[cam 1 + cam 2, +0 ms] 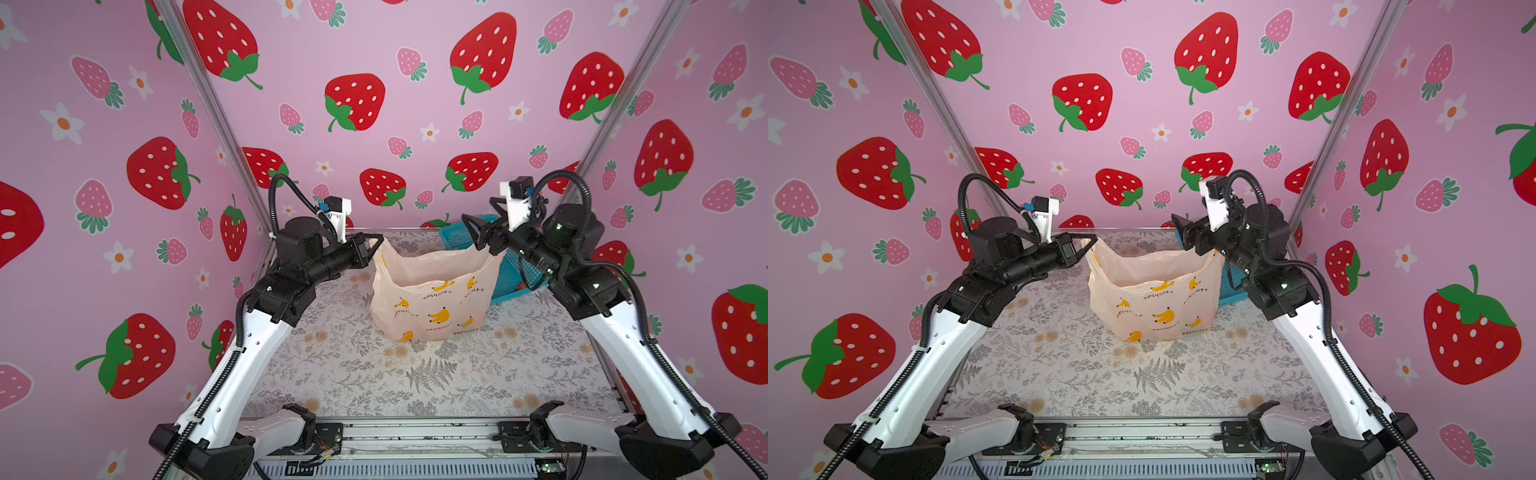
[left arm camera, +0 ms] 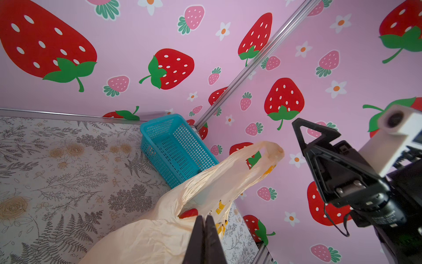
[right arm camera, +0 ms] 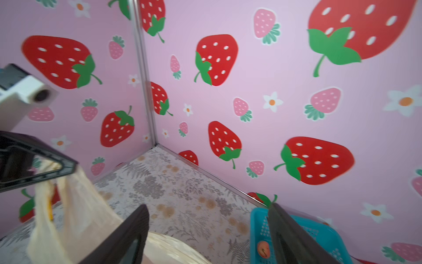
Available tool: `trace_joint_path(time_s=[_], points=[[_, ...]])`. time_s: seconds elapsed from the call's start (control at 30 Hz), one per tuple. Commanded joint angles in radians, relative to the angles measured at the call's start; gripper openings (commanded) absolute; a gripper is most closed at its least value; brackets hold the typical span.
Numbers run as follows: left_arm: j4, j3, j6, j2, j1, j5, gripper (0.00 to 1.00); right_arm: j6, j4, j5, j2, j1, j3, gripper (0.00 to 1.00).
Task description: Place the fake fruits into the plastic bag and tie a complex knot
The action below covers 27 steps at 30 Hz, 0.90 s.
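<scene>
Left fingers [image 2: 196, 242] pinching plastic bag [image 1: 432, 307], crinkly peach, banana-printed, mouth open

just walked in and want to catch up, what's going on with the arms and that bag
The left gripper is shut on one handle of the plastic bag, holding that side up. The right gripper hangs open beside the other handle loop, gripping nothing. A red fruit shows inside the bag, and one orange-pink fruit lies in the blue basket behind it. The bag is not tied.
</scene>
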Motion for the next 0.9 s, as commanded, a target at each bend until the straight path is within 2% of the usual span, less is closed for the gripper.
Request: trace_joint_path(time_s=[0.0, 0.23, 0.33, 0.67, 0.87], points=[[0.035, 0.012, -0.011, -0.003, -0.006, 0.005, 0.00, -0.117, 0.114, -0.044, -0.006, 0.096, -0.062, 0.91], [0.025, 0.021, -0.006, -0.002, -0.013, 0.003, 0.00, -0.055, 0.353, -0.422, 0.111, 0.135, -0.218, 0.99], [0.019, 0.022, -0.003, -0.003, -0.014, 0.001, 0.00, -0.040, 0.407, -0.506, 0.186, 0.135, -0.210, 1.00], [0.012, 0.028, 0.006, -0.005, -0.017, -0.009, 0.00, 0.036, 0.561, -0.693, 0.340, 0.151, -0.209, 0.99], [0.012, 0.032, 0.008, 0.003, -0.017, -0.017, 0.00, 0.045, 0.610, -0.705, 0.351, 0.201, -0.260, 0.92]])
